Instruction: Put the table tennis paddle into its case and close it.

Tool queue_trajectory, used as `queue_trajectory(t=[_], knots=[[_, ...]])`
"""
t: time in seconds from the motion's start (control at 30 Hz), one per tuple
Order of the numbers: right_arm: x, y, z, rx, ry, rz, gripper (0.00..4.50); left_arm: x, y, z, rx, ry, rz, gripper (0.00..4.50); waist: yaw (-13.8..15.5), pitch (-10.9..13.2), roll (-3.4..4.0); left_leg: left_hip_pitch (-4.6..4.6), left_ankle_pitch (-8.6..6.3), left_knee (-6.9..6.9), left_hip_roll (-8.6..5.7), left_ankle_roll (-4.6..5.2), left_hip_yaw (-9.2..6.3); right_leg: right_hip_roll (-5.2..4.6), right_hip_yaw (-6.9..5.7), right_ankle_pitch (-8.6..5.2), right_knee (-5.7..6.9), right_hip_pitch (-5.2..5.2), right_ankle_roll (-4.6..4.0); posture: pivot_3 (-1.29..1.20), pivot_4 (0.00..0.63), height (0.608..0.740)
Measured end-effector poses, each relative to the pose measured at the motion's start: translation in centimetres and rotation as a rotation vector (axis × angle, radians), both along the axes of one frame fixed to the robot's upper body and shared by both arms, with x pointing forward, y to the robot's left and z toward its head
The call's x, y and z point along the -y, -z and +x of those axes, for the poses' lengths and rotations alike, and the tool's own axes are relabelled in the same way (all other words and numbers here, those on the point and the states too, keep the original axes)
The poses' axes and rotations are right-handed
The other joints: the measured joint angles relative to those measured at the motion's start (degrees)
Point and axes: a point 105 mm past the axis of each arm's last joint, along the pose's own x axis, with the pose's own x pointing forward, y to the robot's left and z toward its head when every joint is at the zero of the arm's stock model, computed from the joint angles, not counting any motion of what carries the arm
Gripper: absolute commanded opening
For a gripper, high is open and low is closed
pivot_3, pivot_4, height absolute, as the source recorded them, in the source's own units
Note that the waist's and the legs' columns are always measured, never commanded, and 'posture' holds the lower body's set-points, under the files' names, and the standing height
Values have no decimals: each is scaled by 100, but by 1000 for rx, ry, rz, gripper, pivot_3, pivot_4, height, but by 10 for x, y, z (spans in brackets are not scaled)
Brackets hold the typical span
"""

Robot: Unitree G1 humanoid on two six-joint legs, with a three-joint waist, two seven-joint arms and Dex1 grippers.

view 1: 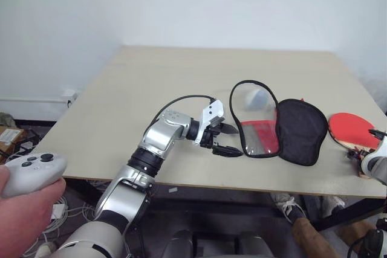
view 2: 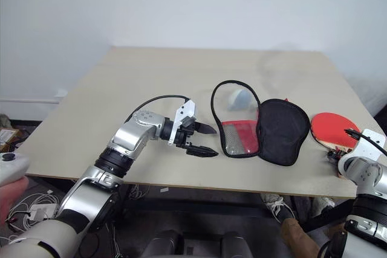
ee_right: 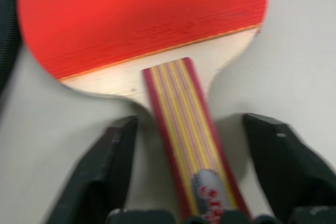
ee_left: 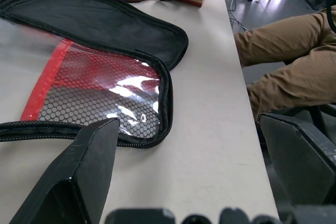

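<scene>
Head camera first: the left end effector [view 1: 225, 139] hovers over the table [view 1: 121, 107] with its fingers spread wide, nothing between them. Just beyond its tips lies the case [view 1: 278, 126], unzipped and folded open flat, mesh-and-red half nearest the tips, black lining half on the far side. Past the case, well away from this end effector, the table tennis paddle [view 1: 352, 129] rests red face up by the table's near edge, the right end effector [view 2: 336, 155] low at its handle end. A person's hand [view 1: 24, 209] holds a white controller [view 1: 33, 172] off the table.

Left wrist camera: both fingers [ee_left: 86, 174] stand far apart, the case's zipper rim just ahead.

Right wrist camera: the paddle's striped handle runs straight between the two fingers [ee_right: 107, 169], which straddle it with a gap on each side — apart, not clamping.
</scene>
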Motion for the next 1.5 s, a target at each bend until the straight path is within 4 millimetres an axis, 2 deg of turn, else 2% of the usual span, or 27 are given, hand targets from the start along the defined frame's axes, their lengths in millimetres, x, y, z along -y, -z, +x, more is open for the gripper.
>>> queue_trajectory(t=[0.07, 0.13, 0.33, 0.43, 0.53, 0.57, 0.63, 0.73, 0.83, 0.97, 1.13, 1.3, 1.5], knots=[[-1, 0, 2, 2, -10, -2, 1632, 0, 0, 0, 2, -4, 0, 4500, 1, 0, 0, 1, 0, 0, 1, 0, 0, 1, 0, 0, 0, 0, 0, 0, 0, 740], [-3, 0, 3, 1, -17, -5, 1170, 0, 0, 1, 3, -7, 0, 4500, 1, 0, -1, 1, 0, 0, 1, 0, 0, 1, 1, 0, 0, 0, 0, 0, 0, 740], [-4, -1, 6, 17, -16, -13, 1131, -1, 0, 2, 6, -16, 0, 4500, -7, 0, -2, 1, 0, 1, 1, 0, 11, 1, 12, 1, 1, -3, 1, 0, 0, 740], [-11, -5, 11, 53, -19, -5, 1131, -1, 0, 2, 7, -19, -1, 4500, -6, 0, 11, 1, 0, -1, 1, 0, 22, 1, 23, 1, 4, -11, 2, 0, 0, 740], [-24, -25, 24, 117, -45, -19, 1131, 0, 2, 3, 4, -25, -3, 4500, 3, 4, 36, 0, 0, -2, 0, 0, 33, 0, 34, 1, 6, -18, 3, 0, 0, 740], [-30, -32, 28, 140, -54, -20, 1131, 0, 3, 4, 2, -26, -3, 4500, 4, 4, 36, 0, 0, -3, 1, 1, 33, 1, 33, 1, 5, -18, 3, 0, 0, 740], [-54, -50, 42, 216, -68, 29, 1131, 1, 5, 4, -11, -29, -5, 4500, -14, 3, 37, 2, 0, -4, 6, 1, 36, 6, 38, 2, 10, -23, 3, 0, 0, 740], [-91, -61, 55, 262, -121, 49, 1131, 6, 4, 5, -14, -18, -11, 4500, 5, 2, 35, 0, 0, -6, 6, 1, 30, 8, 32, 1, 10, -23, 3, 0, 0, 740], [-128, -45, 59, 234, -158, 102, 1131, 6, 4, 8, -5, -10, -3, 4500, 37, 2, 35, -4, 0, -6, 3, 1, 28, 4, 30, 2, 8, -22, 3, 0, 0, 740], [-154, -12, 48, 145, -151, 152, 1131, 12, 3, 9, -6, 3, -8, 4500, 39, 3, 36, -11, 0, -3, -4, 1, 28, -3, 30, 3, 8, -24, 1, 0, 0, 740], [-147, -16, 43, 157, -112, 108, 1131, 18, 2, 8, -8, 21, -19, 4500, 12, 2, 37, -7, 0, -6, 1, 1, 26, 2, 28, 2, 9, -25, 4, 0, 0, 740], [-139, -9, 36, 141, -95, 97, 1131, 19, 2, 8, -6, 28, -18, 4500, 8, 2, 37, -6, 0, -7, 2, 1, 26, 3, 28, 1, 9, -25, 4, 0, 0, 740], [-146, -9, 39, 142, -126, 89, 1131, 19, 2, 9, -3, 29, -16, 4500, 2, 2, 36, -5, 0, -7, 2, 1, 27, 3, 29, 2, 9, -25, 4, 0, 0, 740]])
